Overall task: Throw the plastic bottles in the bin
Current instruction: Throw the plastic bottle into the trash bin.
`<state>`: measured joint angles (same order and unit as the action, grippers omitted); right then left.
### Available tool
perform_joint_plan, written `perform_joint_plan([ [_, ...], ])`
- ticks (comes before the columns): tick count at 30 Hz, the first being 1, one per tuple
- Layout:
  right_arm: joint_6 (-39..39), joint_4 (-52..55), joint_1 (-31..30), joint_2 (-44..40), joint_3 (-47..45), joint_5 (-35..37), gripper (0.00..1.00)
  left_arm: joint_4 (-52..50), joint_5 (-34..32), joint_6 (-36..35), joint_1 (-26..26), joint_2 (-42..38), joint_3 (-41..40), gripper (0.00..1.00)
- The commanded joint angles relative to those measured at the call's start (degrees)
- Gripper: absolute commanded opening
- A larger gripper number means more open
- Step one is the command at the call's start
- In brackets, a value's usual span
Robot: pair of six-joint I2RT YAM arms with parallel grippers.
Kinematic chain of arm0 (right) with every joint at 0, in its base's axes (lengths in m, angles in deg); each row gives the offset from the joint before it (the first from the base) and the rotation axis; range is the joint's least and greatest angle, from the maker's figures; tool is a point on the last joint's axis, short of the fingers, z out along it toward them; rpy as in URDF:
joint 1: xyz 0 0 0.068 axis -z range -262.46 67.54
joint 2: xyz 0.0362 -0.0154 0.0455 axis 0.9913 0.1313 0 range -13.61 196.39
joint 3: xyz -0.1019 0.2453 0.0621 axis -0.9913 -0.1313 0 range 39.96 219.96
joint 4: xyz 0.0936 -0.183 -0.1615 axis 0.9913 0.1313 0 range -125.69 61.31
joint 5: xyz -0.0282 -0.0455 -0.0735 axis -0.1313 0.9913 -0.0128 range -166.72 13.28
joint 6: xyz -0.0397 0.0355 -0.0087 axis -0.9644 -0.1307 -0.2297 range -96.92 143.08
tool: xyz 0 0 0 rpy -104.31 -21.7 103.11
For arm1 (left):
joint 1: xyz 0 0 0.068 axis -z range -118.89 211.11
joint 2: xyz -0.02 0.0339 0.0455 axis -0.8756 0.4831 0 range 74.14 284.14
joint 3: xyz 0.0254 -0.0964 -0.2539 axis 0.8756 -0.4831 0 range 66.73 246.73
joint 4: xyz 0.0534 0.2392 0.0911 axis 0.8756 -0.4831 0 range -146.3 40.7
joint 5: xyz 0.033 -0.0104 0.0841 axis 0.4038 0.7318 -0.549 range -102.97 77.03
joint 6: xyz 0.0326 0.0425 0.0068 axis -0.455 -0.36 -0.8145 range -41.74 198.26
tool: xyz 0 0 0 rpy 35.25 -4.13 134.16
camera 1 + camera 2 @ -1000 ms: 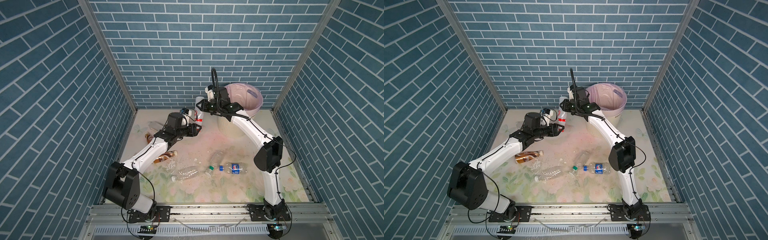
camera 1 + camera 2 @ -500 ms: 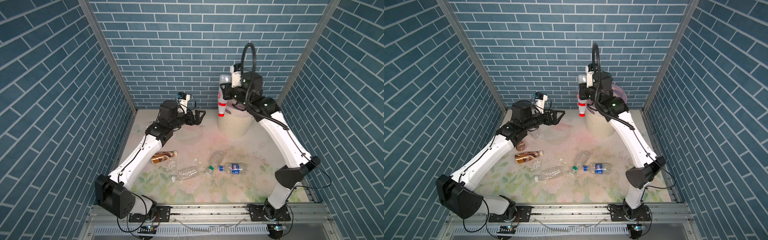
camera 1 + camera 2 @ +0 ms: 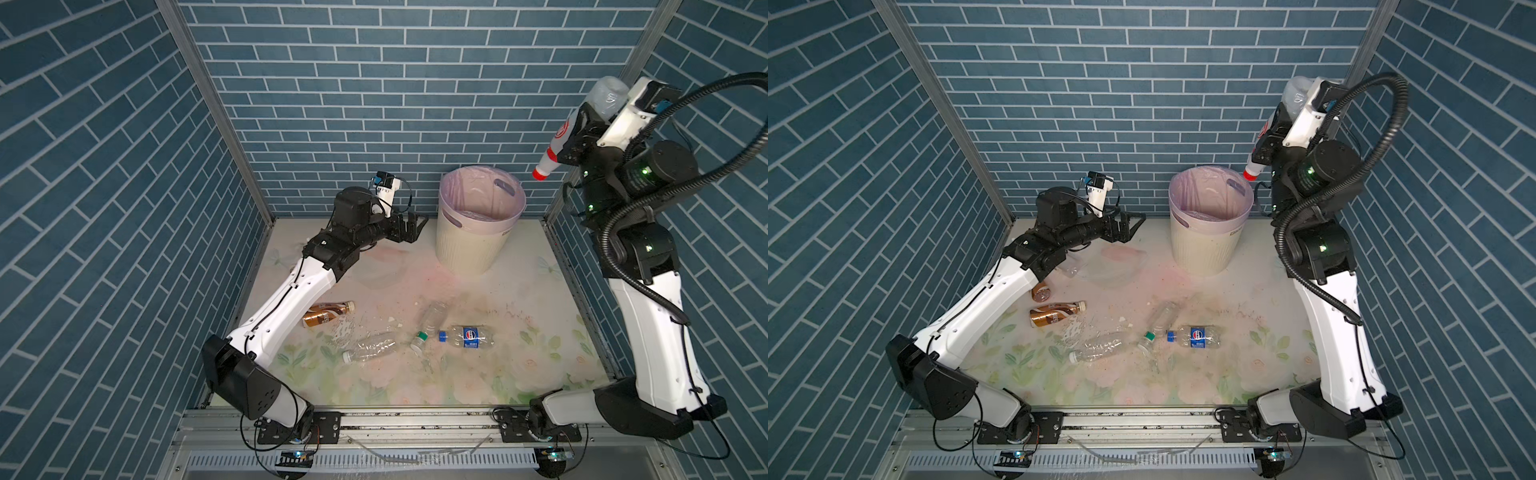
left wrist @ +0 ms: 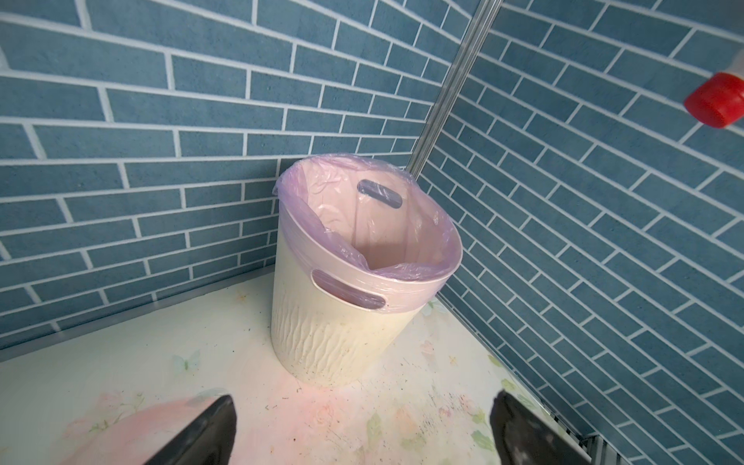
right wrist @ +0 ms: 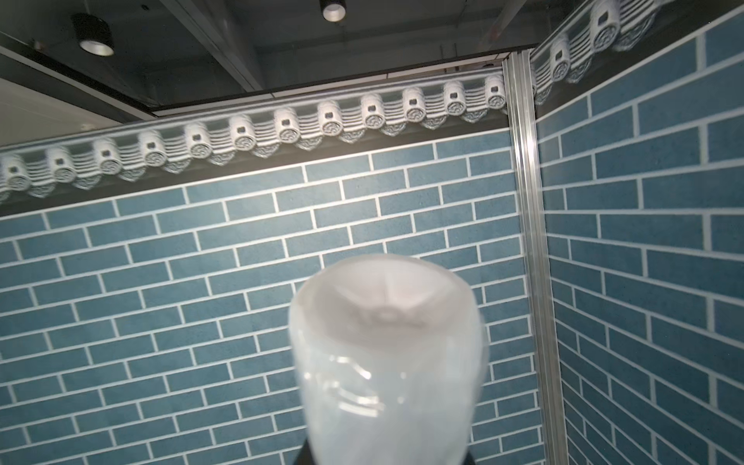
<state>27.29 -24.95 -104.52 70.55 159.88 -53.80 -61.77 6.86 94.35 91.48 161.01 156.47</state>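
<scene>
Cream ribbed bin (image 3: 465, 249), lilac-lined, stands upright. Red-capped bottle (image 3: 559, 137) hangs tilted, cap down, higher than the bin's rim and to its side. In front of the bin lie a brown bottle (image 3: 326, 316), clear bottle (image 3: 372, 345), green-capped bottle (image 3: 430, 320) and blue-labelled bottle (image 3: 469, 336).

No legible wording
Blue-label bottle (image 3: 469, 336) bears a round red-white-blue emblem; grey print on the bin (image 3: 461, 249) is too small to read.
</scene>
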Motion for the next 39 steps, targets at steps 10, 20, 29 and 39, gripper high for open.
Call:
perform_joint_plan([
  [10,6.8,4.1,2.3,14.9,-2.5,-2.9,0.77,-5.9,-5.8,-4.7,0.2,0.5,-0.7,0.99],
  [20,7.1,8.6,1.3,13.3,-0.6,-7.9,0.96,-13.3,-16.8,-6.4,-0.2,1.9,1.6,0.99],
  [29,4.6,7.7,-7.6,13.0,-5.4,-15.4,0.99,-25.2,-21.6,5.5,-12.4,3.5,0.2,0.99],
  [39,4.0,7.4,-18.1,19.7,-10.5,-22.3,0.99,-29.5,-25.1,19.6,-23.5,9.8,-3.1,0.99],
])
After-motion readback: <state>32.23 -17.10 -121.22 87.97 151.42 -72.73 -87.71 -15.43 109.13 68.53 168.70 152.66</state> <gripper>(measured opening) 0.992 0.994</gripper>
